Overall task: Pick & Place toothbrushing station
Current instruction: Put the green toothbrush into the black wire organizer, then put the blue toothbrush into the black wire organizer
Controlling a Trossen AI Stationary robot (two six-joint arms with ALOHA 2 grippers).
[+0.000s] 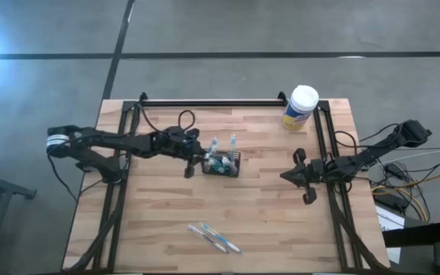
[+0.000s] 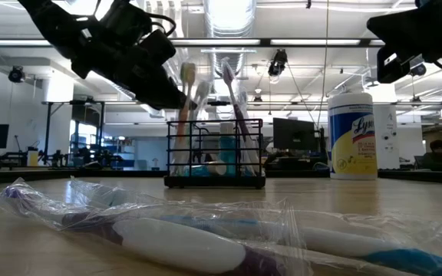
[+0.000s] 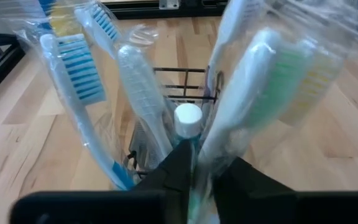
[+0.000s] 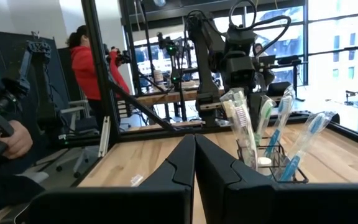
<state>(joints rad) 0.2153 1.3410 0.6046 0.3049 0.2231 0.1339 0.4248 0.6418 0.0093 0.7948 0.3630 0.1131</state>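
- The left gripper (image 1: 192, 162) hangs just beside the black wire holder (image 1: 221, 164), on the side nearest that arm; its fingers (image 3: 179, 168) stand narrowly apart around a wrapped toothbrush (image 3: 253, 106), though the crinkled film makes it hard to say whether they truly pinch it.
- Right in front of those fingers a white cap (image 3: 188, 118) sticks up inside the holder, with more wrapped toothbrushes (image 3: 79, 87) leaning outward over its rim.
- The holder sits near the middle of the wooden table (image 1: 166, 206), upright.
- Toward the table's front edge, well apart from the left gripper, loose wrapped toothbrushes (image 1: 214, 237) lie flat.
- Beyond the holder, at the far edge, stands a white-lidded wipes canister (image 1: 300, 108).
- The right gripper (image 1: 302, 182) waits past the holder on its other side, fingers pressed together and empty.
- Past the table, a person in a red top (image 4: 91, 65) stands in the room.
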